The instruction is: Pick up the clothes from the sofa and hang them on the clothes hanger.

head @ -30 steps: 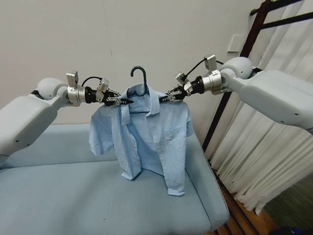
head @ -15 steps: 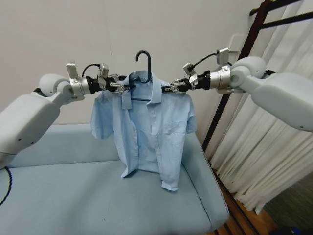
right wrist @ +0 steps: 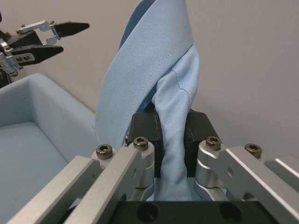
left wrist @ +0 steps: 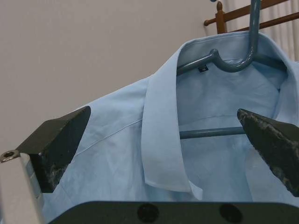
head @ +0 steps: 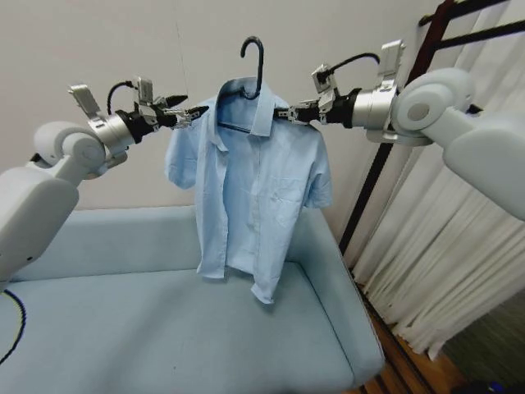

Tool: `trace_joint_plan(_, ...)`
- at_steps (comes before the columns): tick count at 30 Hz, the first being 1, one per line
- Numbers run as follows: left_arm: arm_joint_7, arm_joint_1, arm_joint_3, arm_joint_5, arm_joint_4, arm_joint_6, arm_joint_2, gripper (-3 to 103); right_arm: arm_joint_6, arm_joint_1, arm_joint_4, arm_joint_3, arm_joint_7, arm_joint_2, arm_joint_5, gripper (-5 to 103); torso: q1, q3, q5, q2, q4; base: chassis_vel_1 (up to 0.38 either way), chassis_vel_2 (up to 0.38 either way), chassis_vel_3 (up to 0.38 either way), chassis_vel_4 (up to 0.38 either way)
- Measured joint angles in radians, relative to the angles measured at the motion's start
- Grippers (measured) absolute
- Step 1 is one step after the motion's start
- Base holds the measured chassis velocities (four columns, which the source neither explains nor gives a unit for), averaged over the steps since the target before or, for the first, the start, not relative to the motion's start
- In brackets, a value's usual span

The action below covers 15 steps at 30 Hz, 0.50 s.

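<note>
A light blue short-sleeved shirt (head: pixel 254 180) hangs on a dark hanger (head: pixel 254 57), held high in front of the wall above the sofa. My right gripper (head: pixel 285 113) is shut on the shirt's right shoulder; in the right wrist view, blue cloth (right wrist: pixel 149 60) is bunched between its pads (right wrist: pixel 172 135). My left gripper (head: pixel 190 113) is open just beside the shirt's left shoulder. In the left wrist view its fingers (left wrist: pixel 163 114) stand wide apart, with the collar (left wrist: pixel 163 140) and hanger (left wrist: pixel 224 63) beyond them. The right wrist view also shows that open gripper (right wrist: pixel 70 35) farther off.
The pale blue sofa (head: pixel 123 328) lies below the shirt. A dark wooden clothes rack (head: pixel 394 139) stands to the right of the sofa, its top also showing in the left wrist view (left wrist: pixel 233 14). White curtains (head: pixel 459 263) hang behind it.
Both arms rose and the shirt went up with them. My left gripper let go of the left shoulder and opened. The right gripper kept its hold.
</note>
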Motion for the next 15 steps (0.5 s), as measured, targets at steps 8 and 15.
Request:
trace_joint_plan(8, -0.083, 0.08, -0.023, -0.026, -0.064, -0.01, 0.006, 100, -0.006, 0.001, 0.026, 0.011, -0.02, -0.002, -0.003, 9, 0.0, 0.0, 0.0002, 0.0, -0.0006, 0.0, 0.0, 0.0, 0.0)
trace_joint_plan(15, -0.071, 0.064, 0.005, -0.024, -0.06, -0.009, -0.031, 101, -0.007, 0.009, 0.029, 0.012, -0.025, 0.015, 0.0, 9, 0.0, 0.0, 0.0001, 0.0, -0.0002, 0.0, 0.0, 0.0, 0.0)
